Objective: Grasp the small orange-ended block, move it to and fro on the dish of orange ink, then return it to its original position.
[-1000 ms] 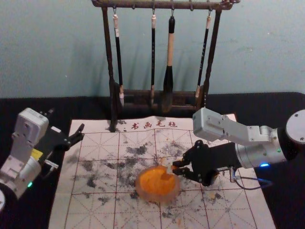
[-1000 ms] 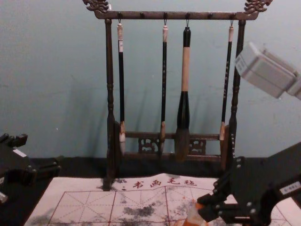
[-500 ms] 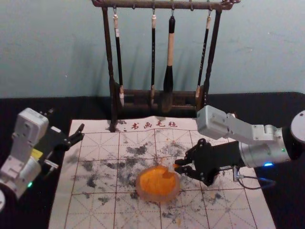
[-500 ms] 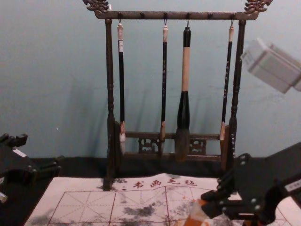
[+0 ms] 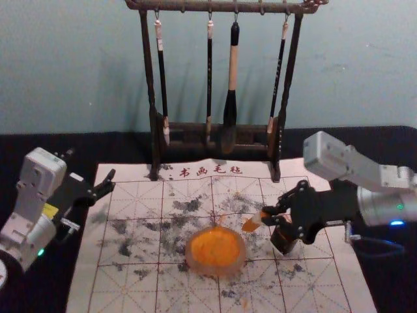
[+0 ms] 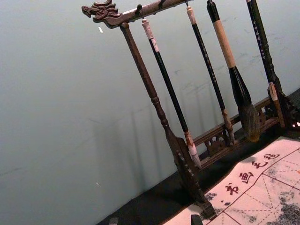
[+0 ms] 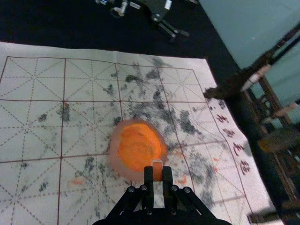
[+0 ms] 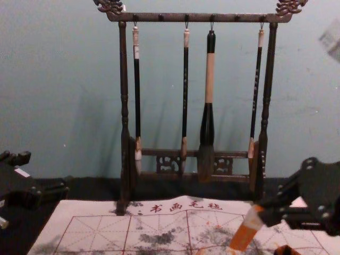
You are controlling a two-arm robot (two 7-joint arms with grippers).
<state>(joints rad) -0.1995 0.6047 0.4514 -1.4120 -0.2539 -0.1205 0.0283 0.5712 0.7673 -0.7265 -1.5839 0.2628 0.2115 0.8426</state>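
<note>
Now the right gripper (image 5: 265, 215), its jaws closed around the block (image 5: 256, 220), is pointing the orange end (image 5: 249, 225) toward head-view eight o'clock, where the dish (image 5: 217, 269) is lying.

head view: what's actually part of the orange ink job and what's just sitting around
For the job:
orange-ended block
right hand, gripping it
dish of orange ink
perhaps the dark object near that hand; its use is unclear

Just there:
brush rack
four hanging brushes
left hand, parked at the left

Rack (image 5: 195, 7) partly beyond head view
</note>
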